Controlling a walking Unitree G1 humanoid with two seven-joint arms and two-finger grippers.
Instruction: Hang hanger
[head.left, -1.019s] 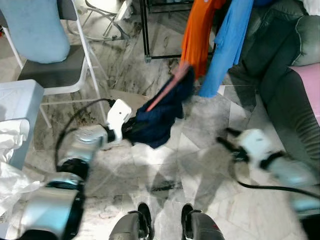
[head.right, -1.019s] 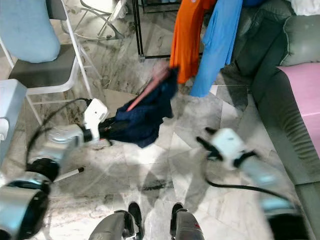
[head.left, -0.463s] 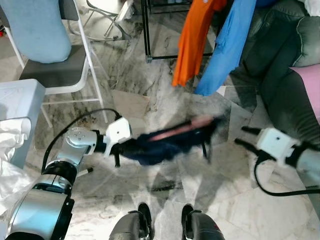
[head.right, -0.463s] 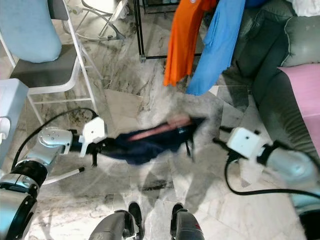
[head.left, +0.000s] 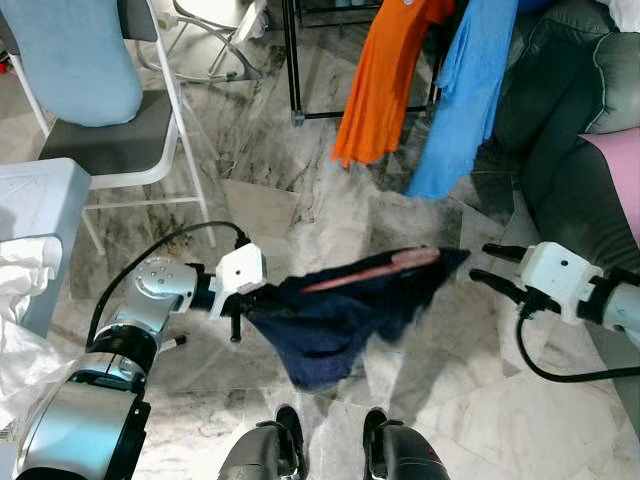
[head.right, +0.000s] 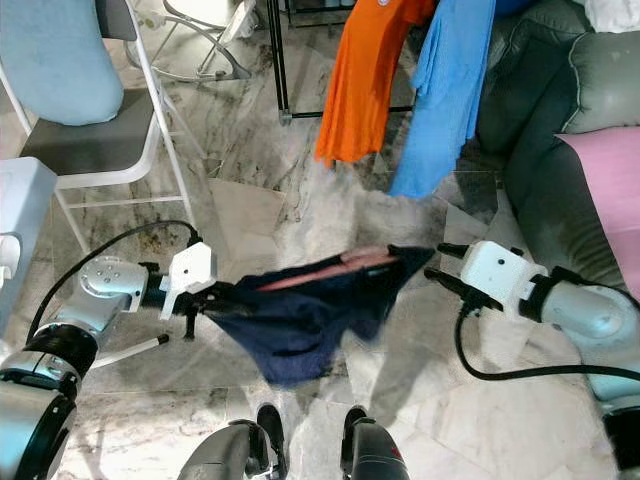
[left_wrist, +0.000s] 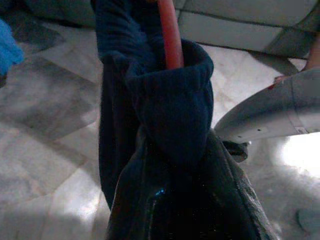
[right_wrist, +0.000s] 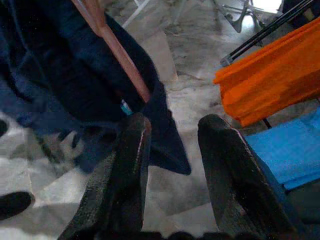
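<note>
Feet (head.left: 330, 450) of the robot stand at the near edge of the marble floor (head.left: 300, 150). Just above them a navy garment (head.left: 335, 315) sags from a pink hanger (head.left: 372, 270) held level over the floor. The left gripper (head.left: 250, 305) is clamped on the garment's left end, where the wrist view shows the hanger (left_wrist: 170, 35) running out of a fold of cloth (left_wrist: 170, 115). The right gripper (head.left: 497, 268) sits just beside the hanger's right tip with its fingers (right_wrist: 130, 165) spread apart and nothing between them. To the left stand a grey bin (head.left: 30, 200) and a white folding chair (head.left: 120, 150) with a pale blue cloth (head.left: 75, 60) over its back. Farther off, an orange shirt (head.left: 385, 80) and a blue shirt (head.left: 470, 90) hang from a black rack (head.left: 290, 60), beside a dark green sofa (head.left: 560, 120).
</note>
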